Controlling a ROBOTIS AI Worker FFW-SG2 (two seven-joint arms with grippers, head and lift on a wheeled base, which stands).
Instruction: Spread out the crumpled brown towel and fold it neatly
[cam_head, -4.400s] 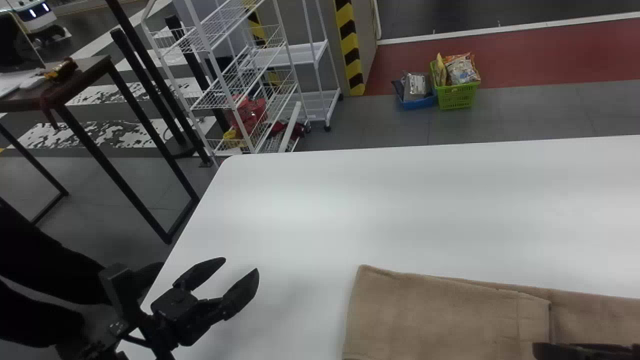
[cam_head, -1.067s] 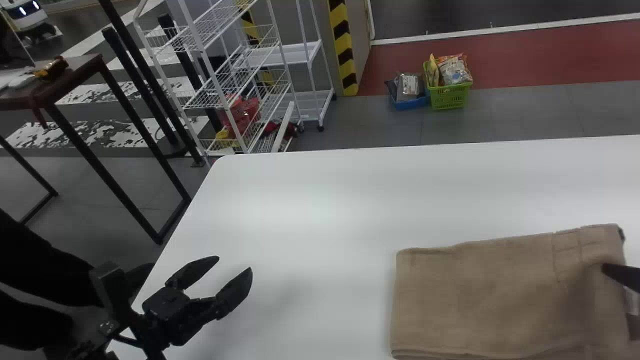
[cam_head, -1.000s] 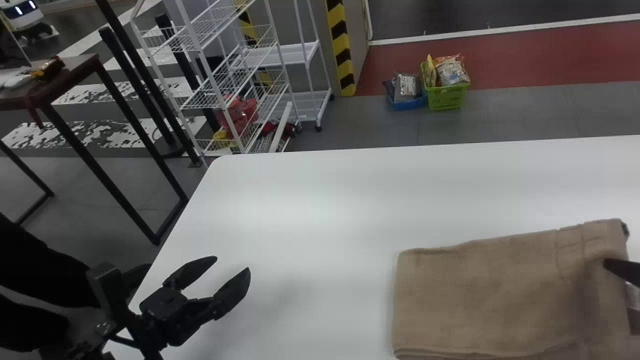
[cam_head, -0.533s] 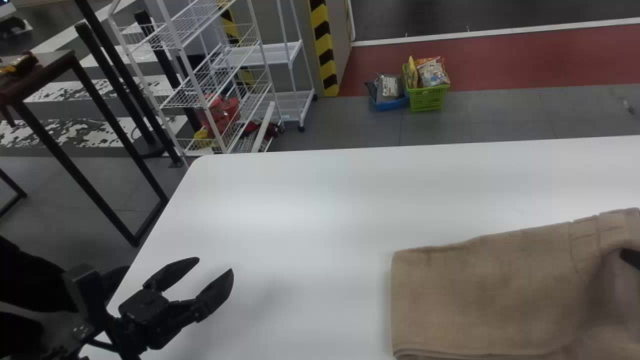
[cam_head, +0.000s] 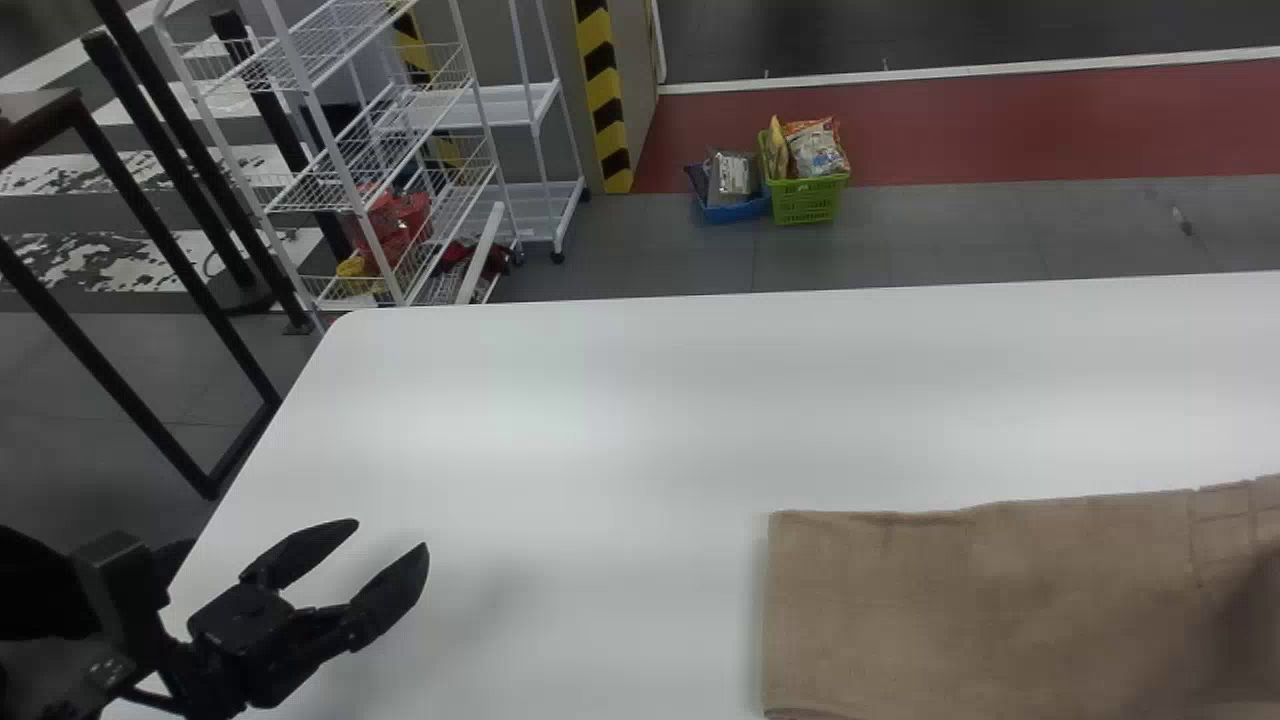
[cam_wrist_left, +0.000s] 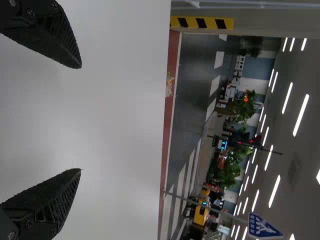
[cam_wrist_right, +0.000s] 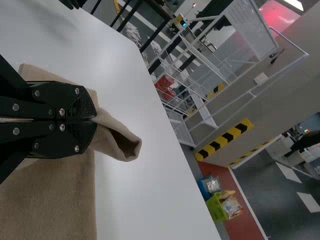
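Right gripper (cam_wrist_right: 95, 120) clamped on the brown towel (cam_wrist_right: 55, 200), a twist of cloth poking past its tips.
The towel reaches leftward from it over the desk (cam_wrist_right: 150, 190), long axis seemingly left to right; the right arm is the nearer.

The brown towel (cam_head: 980, 610) ran off the head view's right and bottom edges, as did the white table (cam_head: 600, 420). The top edge cropped the wire rack (cam_head: 345, 180). The right gripper (cam_wrist_right: 95, 120) covered the pinched fabric; print on the packets (cam_head: 815, 148) was too small to read.
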